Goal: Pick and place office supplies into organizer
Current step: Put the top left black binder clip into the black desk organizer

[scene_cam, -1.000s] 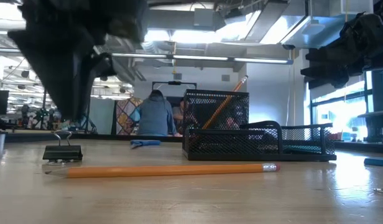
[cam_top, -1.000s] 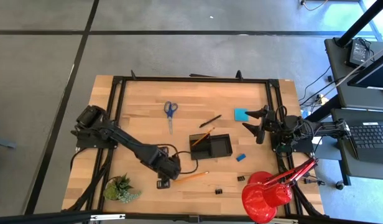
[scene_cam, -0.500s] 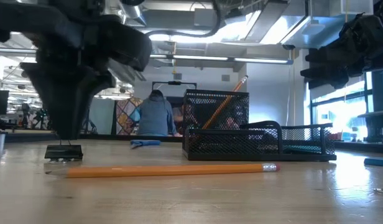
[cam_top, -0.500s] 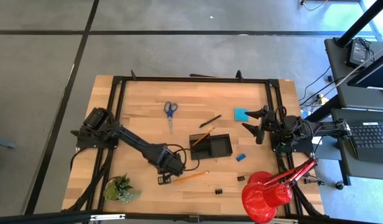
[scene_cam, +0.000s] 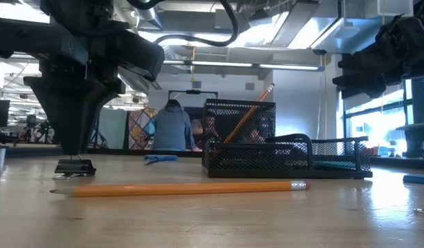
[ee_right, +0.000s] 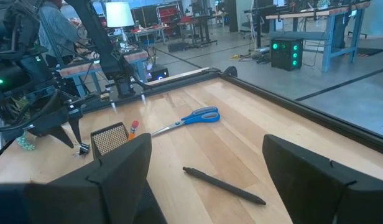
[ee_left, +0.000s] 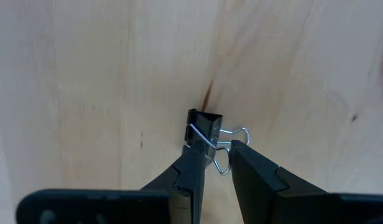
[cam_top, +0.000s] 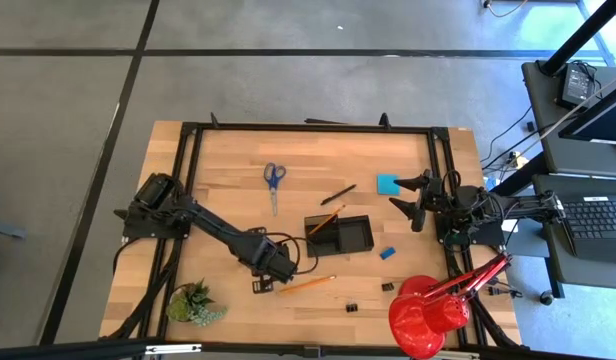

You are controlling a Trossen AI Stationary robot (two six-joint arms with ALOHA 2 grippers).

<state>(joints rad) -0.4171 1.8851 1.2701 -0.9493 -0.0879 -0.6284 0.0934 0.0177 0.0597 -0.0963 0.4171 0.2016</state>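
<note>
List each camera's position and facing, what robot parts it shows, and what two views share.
High view: overhead, straight down on the table, both arms, the organizer.
Low view: table height, looking across at a pencil; left end effector above a binder clip.
Left wrist view: looks down past its fingers straddling the clip's wire handles.
Right wrist view: looks across the table past its open end effector at scissors and pen.
Shared: the clip shows in the low and left wrist views.

Low view: dark left arm [scene_cam: 81,76] is just above the binder clip [scene_cam: 74,167].
</note>
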